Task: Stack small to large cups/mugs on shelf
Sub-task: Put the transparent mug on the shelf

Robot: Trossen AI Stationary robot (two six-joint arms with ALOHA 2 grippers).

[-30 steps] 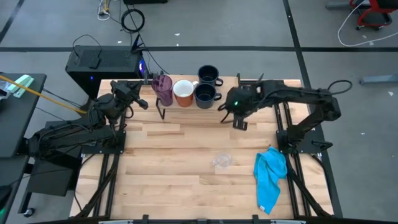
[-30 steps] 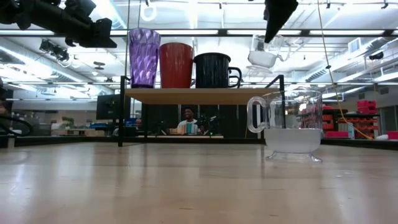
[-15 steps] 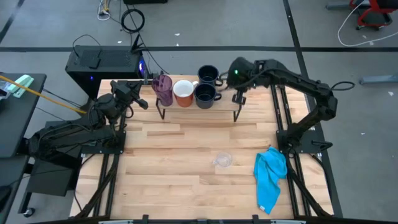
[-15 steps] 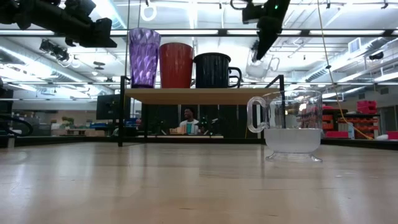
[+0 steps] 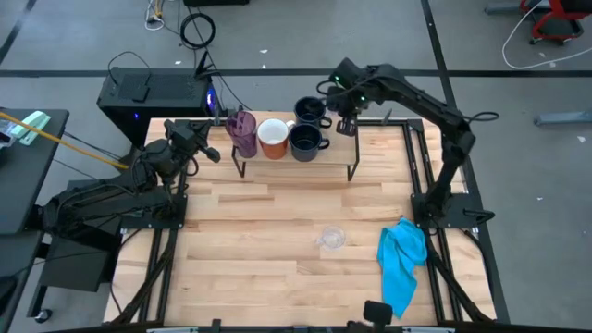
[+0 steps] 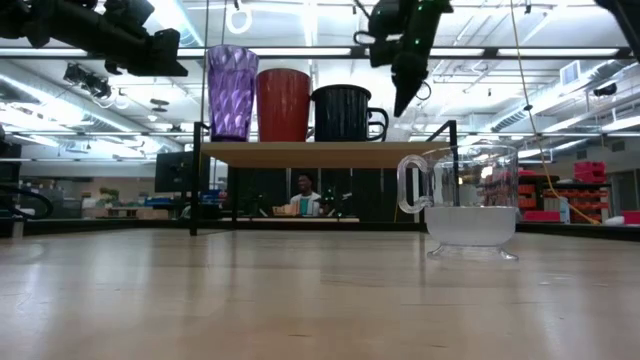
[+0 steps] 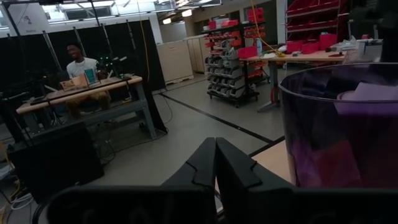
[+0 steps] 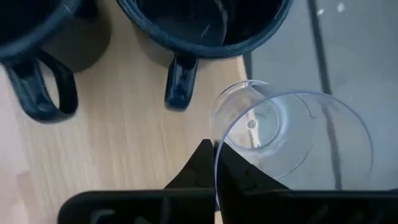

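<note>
On the shelf [image 5: 333, 155] at the table's far side stand a purple tumbler [image 5: 242, 132], a white-and-orange mug [image 5: 273, 139] and a dark mug [image 5: 305, 141], with a second dark mug [image 5: 310, 111] behind it. My right gripper [image 5: 350, 125] hovers above the shelf's right part, just right of the dark mugs, shut on a small clear glass [image 8: 292, 134]. A clear handled glass [image 5: 330, 240] stands on its base on the tabletop. My left gripper [image 5: 215, 155] is shut and level, just left of the tumbler [image 7: 339, 130]. My right gripper pinches the clear glass by its rim [image 8: 217, 152], one finger inside the glass and one outside. The fingers slant down from above. The glass hangs tilted below them, lifted clear of the shelf and the mugs.
A blue cloth [image 5: 402, 264] lies crumpled near the table's right front corner. The shelf's black legs [image 5: 351, 174] stand on the tabletop. Beyond the table a person sits at a desk [image 7: 78, 62]. A black box [image 5: 153, 92] sits off the far left corner.
My right gripper has swung with the clear glass from in front of the shelf's right end toward the table's far edge and a little left, ending over the shelf beside the dark mugs. It has stayed shut on the glass.
</note>
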